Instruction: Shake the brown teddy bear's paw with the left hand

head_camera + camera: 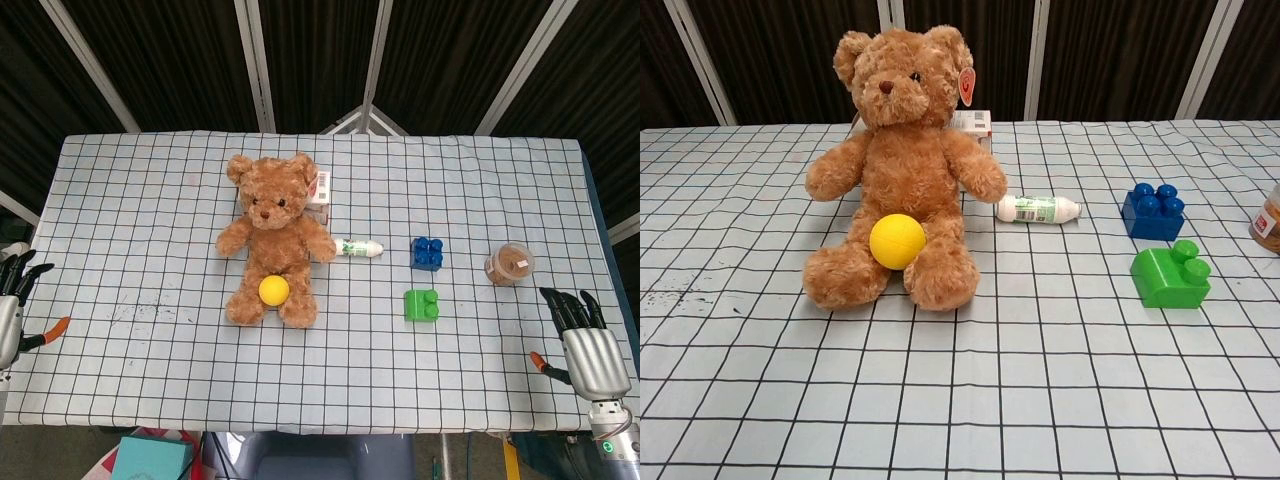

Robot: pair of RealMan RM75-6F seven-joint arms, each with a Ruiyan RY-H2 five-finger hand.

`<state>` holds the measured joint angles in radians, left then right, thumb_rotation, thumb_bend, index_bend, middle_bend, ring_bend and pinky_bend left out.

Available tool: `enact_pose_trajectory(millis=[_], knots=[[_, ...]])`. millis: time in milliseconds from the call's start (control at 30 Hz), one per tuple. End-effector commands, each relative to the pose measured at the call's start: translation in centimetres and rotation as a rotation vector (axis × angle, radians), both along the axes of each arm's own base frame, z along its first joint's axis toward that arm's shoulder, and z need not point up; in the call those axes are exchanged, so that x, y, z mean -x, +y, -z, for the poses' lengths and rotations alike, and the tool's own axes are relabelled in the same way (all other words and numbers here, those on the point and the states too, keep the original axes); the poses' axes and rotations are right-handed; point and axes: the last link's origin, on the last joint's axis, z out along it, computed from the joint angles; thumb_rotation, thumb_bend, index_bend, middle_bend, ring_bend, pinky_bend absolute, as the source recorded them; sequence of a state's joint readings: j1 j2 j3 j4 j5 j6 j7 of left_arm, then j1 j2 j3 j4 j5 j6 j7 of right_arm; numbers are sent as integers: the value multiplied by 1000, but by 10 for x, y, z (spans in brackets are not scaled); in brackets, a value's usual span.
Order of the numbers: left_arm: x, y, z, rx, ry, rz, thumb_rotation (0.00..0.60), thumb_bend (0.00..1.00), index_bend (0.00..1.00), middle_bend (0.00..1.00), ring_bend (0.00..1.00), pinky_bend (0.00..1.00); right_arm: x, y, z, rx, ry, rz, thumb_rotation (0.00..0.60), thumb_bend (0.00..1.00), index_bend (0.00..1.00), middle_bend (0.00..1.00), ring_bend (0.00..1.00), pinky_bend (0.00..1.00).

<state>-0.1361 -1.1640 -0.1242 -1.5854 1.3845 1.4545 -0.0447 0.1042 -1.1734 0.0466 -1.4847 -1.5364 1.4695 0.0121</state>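
Brown teddy bear (272, 235) sits upright, fluffy, arms spread, left of tabletop (150, 200) centre, a yellow ball (274, 290) between its legs. Left hand (12, 300) and right hand (585, 340) hover at the near edges, fingers apart, holding nothing.

Brown teddy bear (902, 165): fuzzy matt plush. Yellow ball (897, 241): smooth, matt. Blue (1152, 211) and green plastic building blocks (1169, 275): smooth, slight gloss. White checked tablecloth (1040, 380): matt cloth. Small white bottle (1037, 209): glossy plastic.
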Motion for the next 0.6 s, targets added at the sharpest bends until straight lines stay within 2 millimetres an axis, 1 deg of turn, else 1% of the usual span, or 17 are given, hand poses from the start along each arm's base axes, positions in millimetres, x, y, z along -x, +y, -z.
enact_pose_trajectory(millis=[33,367,600], knots=[[1,1,0,0,2,-4,600,309,190,49,0,0,-1,-1,0,2,1,-3,600,209,8,137,128,49],[0,-1,0,4,-1,3,600,309,190,49,0,0,1,0,1,-2,5,5,600,209,8,137,128,49],[1,3,4,28,-8,-10,600,304,178,45,0,0,2,0,0,-5,4,10,600,208,9,136,128,49]])
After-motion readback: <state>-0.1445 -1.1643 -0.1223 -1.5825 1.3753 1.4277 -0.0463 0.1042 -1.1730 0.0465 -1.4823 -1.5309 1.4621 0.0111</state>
